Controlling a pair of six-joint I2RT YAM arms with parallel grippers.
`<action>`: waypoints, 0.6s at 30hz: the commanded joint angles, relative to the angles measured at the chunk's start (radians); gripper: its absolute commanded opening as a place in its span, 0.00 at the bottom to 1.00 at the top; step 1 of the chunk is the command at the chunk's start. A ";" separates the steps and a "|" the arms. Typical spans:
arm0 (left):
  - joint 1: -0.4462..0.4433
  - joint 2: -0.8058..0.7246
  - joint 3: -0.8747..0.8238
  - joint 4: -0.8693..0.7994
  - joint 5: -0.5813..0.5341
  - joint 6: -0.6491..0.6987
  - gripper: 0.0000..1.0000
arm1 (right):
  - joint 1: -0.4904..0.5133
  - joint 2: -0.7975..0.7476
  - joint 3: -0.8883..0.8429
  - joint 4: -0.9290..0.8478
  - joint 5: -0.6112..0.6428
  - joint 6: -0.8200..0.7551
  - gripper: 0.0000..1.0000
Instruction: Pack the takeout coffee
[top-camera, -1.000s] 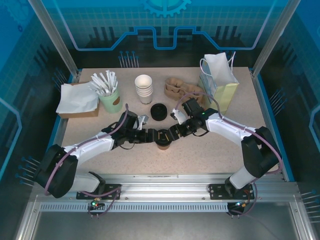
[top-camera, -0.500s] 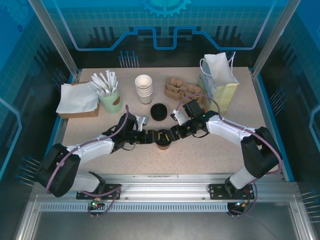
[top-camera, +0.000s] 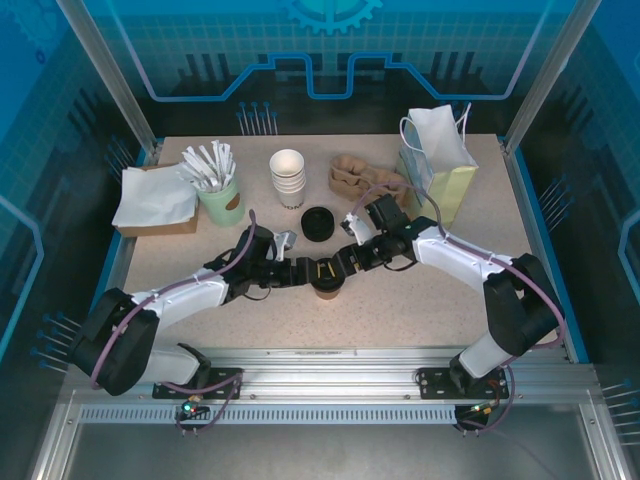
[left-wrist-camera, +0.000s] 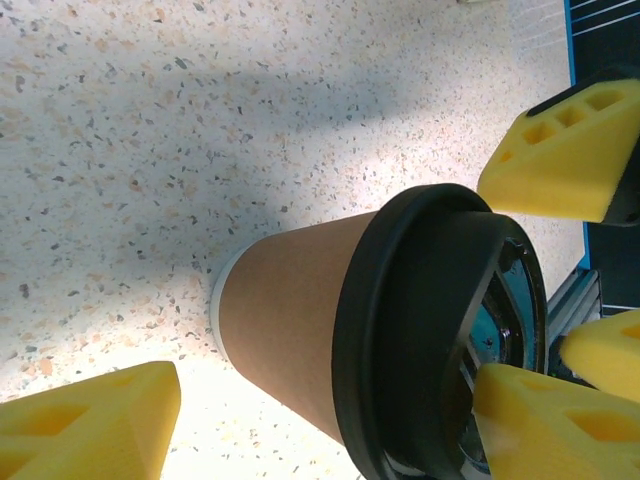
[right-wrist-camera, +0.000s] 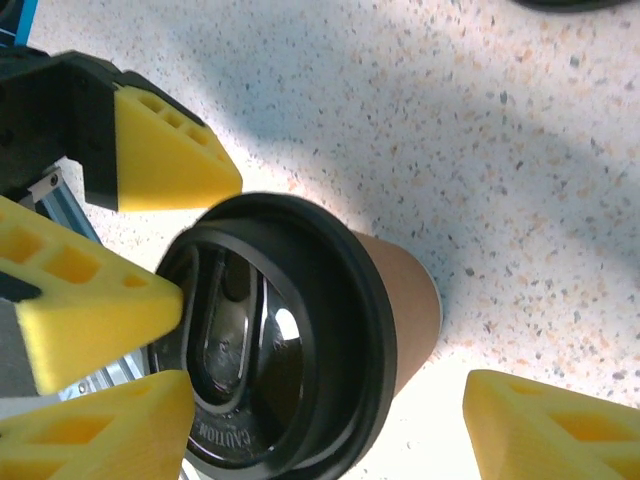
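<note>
Top external view: the lidded takeout coffee (top-camera: 327, 285) stands upright on the table (top-camera: 400, 312), near the front middle. The left jaws and right jaws both straddle it, spread wide, yellow pads (left-wrist-camera: 90, 420) crowding its top without clamping. Likely risk: if both close together, the pads could collide, tip the cup or pop it open. Farther back sit a loose lid (top-camera: 317, 223), a cup carrier (top-camera: 362, 180) and a paper bag (top-camera: 437, 165), which might topple during loading.
</note>
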 joint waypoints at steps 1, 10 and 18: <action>-0.005 -0.037 0.034 -0.057 -0.024 -0.024 0.80 | -0.013 -0.022 0.033 -0.029 0.004 0.011 0.76; 0.008 -0.165 0.047 -0.105 -0.083 -0.012 0.85 | -0.020 -0.174 -0.024 -0.120 0.107 -0.052 0.88; 0.032 -0.207 0.048 -0.184 0.010 0.047 0.86 | -0.023 -0.213 -0.069 -0.081 0.065 0.007 0.92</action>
